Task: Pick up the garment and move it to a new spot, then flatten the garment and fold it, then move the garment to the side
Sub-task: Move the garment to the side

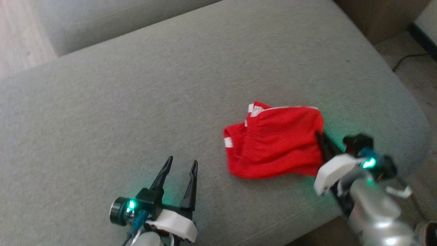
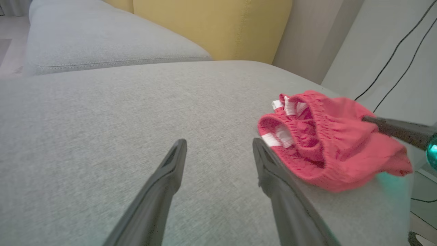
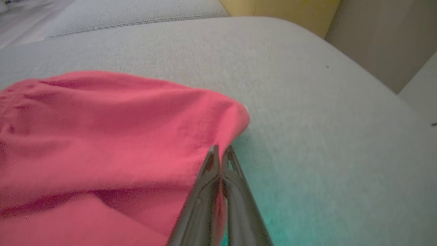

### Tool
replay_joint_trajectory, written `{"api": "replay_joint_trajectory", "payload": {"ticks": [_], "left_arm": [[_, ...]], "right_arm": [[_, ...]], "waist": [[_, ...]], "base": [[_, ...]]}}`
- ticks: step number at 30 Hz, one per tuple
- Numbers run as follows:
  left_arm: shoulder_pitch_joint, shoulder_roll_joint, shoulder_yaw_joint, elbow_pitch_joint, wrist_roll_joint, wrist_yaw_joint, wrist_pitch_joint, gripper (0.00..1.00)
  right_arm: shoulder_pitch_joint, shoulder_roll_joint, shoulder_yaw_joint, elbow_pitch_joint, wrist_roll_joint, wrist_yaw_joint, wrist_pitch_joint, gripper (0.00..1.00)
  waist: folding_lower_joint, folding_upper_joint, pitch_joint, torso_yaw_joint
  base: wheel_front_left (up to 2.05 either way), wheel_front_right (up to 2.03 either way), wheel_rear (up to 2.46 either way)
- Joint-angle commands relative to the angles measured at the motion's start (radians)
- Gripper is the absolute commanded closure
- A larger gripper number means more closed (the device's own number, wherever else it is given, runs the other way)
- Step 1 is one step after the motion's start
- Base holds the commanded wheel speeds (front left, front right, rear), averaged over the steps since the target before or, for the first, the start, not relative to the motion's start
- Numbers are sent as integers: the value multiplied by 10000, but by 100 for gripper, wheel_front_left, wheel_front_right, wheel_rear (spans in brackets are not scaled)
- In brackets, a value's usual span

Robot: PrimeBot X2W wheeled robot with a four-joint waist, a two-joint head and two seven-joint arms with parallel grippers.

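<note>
Red shorts (image 1: 276,147) are seen bunched up on the grey sofa (image 1: 170,85), right at the tips of the right hand (image 1: 320,135) and off to the right of the left hand (image 1: 182,161). One edge of the cloth is pinched tight by the right hand. The left hand is spread wide, with nothing in it. Only the picking up seems to be started. Moving, flattening, folding and putting aside are all left to be done.

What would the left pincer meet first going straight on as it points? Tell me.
Probably only bare grey sofa cushion; the left pincer stands open and the red shorts lie right of its line. Depth is unclear.
</note>
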Motion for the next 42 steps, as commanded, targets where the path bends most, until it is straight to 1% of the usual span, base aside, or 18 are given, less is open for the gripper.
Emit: {"api": "replay_joint_trajectory", "payload": {"ticks": [1,6,9,14,16,17,19,21,22,23,26,29,30,32,36,39,42], "left_arm": [[-491,12,216,-191,145,-10,-97,0],[-734,12,300,-46,461,-81,-97,0],[-904,12,430,-9,612,-94,-97,0],[-1237,12,544,-23,878,-187,-97,0],[-1330,12,577,-56,948,-214,-97,0],[-1330,12,577,-56,948,-214,-97,0],[-1368,12,605,-85,974,-219,-97,0],[-1385,12,653,-107,968,-202,-97,0],[-1393,12,677,-119,957,-194,-97,0],[-1397,12,702,-136,942,-175,-97,0],[-1395,12,799,-166,878,-109,-97,0],[-1344,12,973,-211,844,-13,-97,0],[-1320,12,1068,-231,836,23,-97,0],[-1264,12,1282,-242,838,88,-97,0],[-1102,12,1824,-294,863,187,-97,0],[-924,12,2251,-356,851,265,-97,0],[-681,12,2643,-389,920,298,-97,0]], "right_arm": [[-864,-266,106,-250,-227,-9,-139,100],[-2232,-1121,-310,176,-837,-9,-139,100],[-3100,-1794,-803,641,-1320,-9,-39,100],[-4095,-3083,-2569,1426,-2288,-9,265,100],[-4258,-3478,-3414,1575,-2710,-9,347,100],[-4258,-3478,-3414,1575,-2710,-9,347,100],[-4302,-3705,-4228,1631,-3131,-9,410,100],[-4274,-3787,-4916,1592,-3597,-9,453,100],[-4258,-3722,-5212,1560,-3793,-9,449,57],[-4246,-3620,-5509,1506,-3929,-9,397,0],[-4252,-3240,-6067,1204,-4268,-9,84,0],[-4346,-2666,-6064,846,-4364,-9,-102,0],[-4375,-2423,-5946,643,-4309,-9,-122,0],[-4265,-1842,-5527,-158,-4018,-9,-131,0],[-3455,-855,-4557,-1757,-3052,-9,-136,0],[-2549,-334,-3832,-2636,-2223,-9,-137,0],[-1489,-12,-3345,-3307,-1572,-9,-137,0]], "waist": [[1,0,429,472],[1,0,1080,1200],[1,0,1469,1571],[1,0,1936,2118],[1,0,2038,2260],[1,0,2038,2260],[1,0,2083,2345],[1,0,2098,2388],[1,0,2093,2401],[1,0,2074,2403],[1,0,1971,2398],[1,0,1772,2433],[1,0,1701,2458],[1,0,1522,2531],[1,0,1137,2796],[1,0,834,3085],[1,0,543,3386]], "base": [[0,0,0],[0,0,0],[0,0,0],[0,0,0],[0,0,0],[0,0,0],[0,0,0],[0,0,0],[0,0,0],[0,0,0],[0,0,0],[0,0,0],[0,0,0],[0,0,0],[0,0,0],[0,0,0],[0,0,0]]}}
